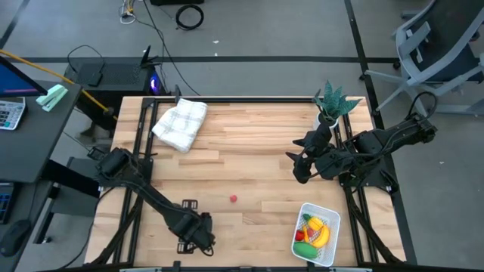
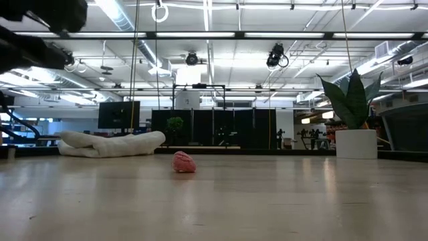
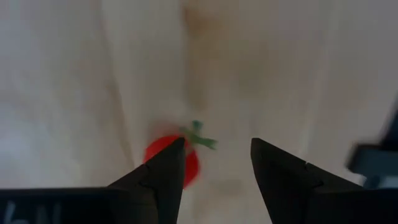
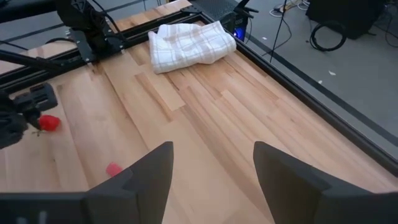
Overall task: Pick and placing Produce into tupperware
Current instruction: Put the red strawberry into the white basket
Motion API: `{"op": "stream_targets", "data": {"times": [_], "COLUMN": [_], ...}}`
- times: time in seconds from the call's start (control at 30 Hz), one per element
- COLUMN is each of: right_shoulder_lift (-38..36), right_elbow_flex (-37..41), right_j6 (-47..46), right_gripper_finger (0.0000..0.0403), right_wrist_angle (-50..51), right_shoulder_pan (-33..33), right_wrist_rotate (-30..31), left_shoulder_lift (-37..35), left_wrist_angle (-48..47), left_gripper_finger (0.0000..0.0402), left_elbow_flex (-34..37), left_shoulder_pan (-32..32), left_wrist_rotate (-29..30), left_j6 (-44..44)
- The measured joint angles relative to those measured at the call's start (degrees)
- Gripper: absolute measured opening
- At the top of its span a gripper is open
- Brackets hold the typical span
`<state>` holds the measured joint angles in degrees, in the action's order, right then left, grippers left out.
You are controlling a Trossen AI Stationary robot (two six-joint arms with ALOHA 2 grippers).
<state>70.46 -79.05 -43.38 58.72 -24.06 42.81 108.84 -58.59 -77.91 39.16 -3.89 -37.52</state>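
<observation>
My left gripper is open near the table's front edge, pointing down. A small red tomato piece with a green stem lies on the wood just beyond its fingers, partly hidden behind one fingertip. It also shows in the right wrist view, beside the left gripper. A second tiny red piece lies on the table's middle front and also shows in the low view. The white basket at the front right holds a yellow banana, a green piece and other produce. My right gripper is open and empty above the table's right middle.
A folded white checked cloth lies at the far left. A green spiky plant in a white pot stands at the far right, close behind my right arm. Bare wood lies between the cloth and the basket.
</observation>
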Motion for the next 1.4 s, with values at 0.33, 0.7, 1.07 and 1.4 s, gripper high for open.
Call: {"op": "stream_targets", "data": {"times": [0.33,0.7,1.07,1.4], "right_shoulder_lift": [0.0,0.0,-0.3,-6.9], "right_elbow_flex": [0.0,0.0,0.0,0.0], "right_j6": [-0.3,-0.4,-0.6,-19.0], "right_gripper_finger": [0.0231,0.0231,0.023,0.0207], "right_wrist_angle": [0.0,0.0,3.5,30.5], "right_shoulder_pan": [0.0,0.0,-0.1,-0.2], "right_wrist_rotate": [0.0,0.0,-0.1,-9.1], "left_shoulder_lift": [0.0,0.0,-0.1,1.6], "left_wrist_angle": [4.6,1.5,-4.0,27.8], "left_gripper_finger": [0.017,0.0006,0.0003,0.0001], "left_elbow_flex": [6.2,0.7,-23.1,-29.1], "left_shoulder_pan": [-0.2,-4.6,-16.1,-27.6], "left_wrist_rotate": [1.4,0.8,12.4,14.5], "left_j6": [-2.3,-1.8,14.6,11.0]}}
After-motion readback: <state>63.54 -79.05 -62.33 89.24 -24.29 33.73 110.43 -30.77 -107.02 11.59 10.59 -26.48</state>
